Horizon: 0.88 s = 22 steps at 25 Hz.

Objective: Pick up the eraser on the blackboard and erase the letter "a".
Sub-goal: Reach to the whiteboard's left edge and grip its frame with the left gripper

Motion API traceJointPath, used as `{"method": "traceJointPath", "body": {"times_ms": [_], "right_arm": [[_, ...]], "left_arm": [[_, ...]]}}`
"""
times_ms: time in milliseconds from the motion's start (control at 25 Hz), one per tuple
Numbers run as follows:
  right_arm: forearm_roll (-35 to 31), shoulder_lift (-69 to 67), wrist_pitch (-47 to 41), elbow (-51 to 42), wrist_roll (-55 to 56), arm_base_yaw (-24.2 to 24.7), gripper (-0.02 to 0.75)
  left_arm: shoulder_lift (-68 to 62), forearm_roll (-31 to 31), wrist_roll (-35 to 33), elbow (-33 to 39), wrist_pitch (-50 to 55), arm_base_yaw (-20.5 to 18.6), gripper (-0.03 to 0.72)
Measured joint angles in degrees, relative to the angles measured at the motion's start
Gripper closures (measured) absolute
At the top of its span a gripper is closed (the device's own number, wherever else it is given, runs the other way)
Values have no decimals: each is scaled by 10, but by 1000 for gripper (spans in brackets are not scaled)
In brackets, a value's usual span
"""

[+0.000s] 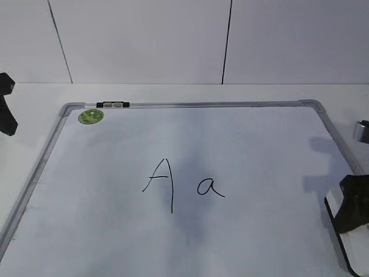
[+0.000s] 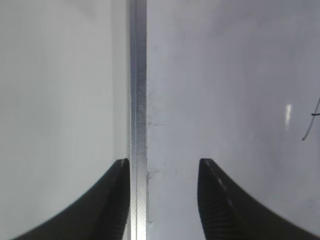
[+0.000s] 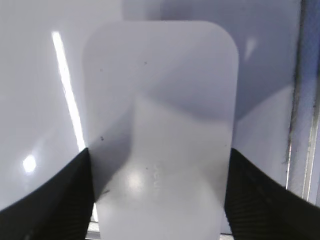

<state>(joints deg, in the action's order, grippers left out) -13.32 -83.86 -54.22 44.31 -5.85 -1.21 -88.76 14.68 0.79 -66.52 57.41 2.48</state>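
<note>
Two letters sit mid-blackboard (image 1: 190,144), so I only want the letter "a" (image 1: 210,187), not the capital "A" (image 1: 160,183). The eraser (image 3: 160,125) lies at the board's right edge between my right jaws (image 3: 159,200), pads against its sides. Squeeze evenly, lift flat. Left jaws (image 2: 164,200) idle partly open.

One eraser (image 3: 160,130) (two letters (image 1: 183,186))
</note>
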Motion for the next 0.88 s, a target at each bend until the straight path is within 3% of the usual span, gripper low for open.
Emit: {"method": "traceJointPath", "body": {"times_ms": [360,880], "right_arm": [[3,-23,-35,51,0,-8,199],[90,-82,-123,201,58,-103,199]], "left_arm": [[-34,-12,0,-2,-10,1,349],[-107,-13,0,-4,-20,1,349]]}}
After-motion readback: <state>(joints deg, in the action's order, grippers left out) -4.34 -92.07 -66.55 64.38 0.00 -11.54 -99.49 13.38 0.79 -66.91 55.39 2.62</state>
